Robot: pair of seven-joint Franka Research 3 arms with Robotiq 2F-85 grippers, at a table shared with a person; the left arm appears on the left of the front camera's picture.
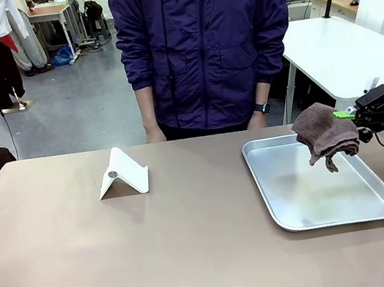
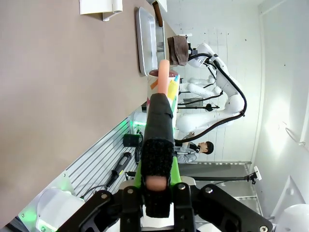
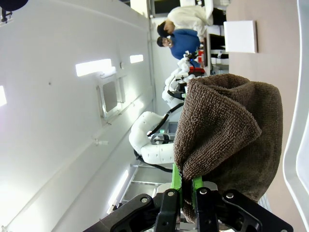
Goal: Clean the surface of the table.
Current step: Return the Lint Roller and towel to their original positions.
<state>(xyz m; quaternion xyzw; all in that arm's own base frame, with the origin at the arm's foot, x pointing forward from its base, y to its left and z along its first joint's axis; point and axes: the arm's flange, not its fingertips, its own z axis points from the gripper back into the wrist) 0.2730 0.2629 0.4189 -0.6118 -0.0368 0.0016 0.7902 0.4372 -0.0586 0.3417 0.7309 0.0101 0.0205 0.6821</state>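
- Tabletop (image 1: 87, 266), matte taupe-brown, spans the front view from the near edge to the far edge where a person in a dark purple jacket (image 1: 204, 44) stands. It is rigid, flat and fixed, so nothing on it needs gripping; judging by the smooth finish, a cloth should slide over it easily under light downward pressure.
- Metal tray (image 1: 382, 210), shiny and shallow, lies flat toward the right edge of the tabletop. It looks light and could skid if the cloth catches its rim.
- White folded stand (image 1: 123, 174) sits tent-like near the far edge, left of centre, well apart from the tray. It would likely tip or shift if swept against.
- Brown terry cloth (image 1: 326, 133) hangs bunched above the tray's far right corner, clear of the tabletop. It is soft and limp, best held by a gathered fold.
- Right end effector (image 3: 188, 191) is clamped tight on a fold of that cloth.
- Left end effector (image 2: 158, 140) is closed around the dark handle of a lint roller, held off the tabletop's left edge.
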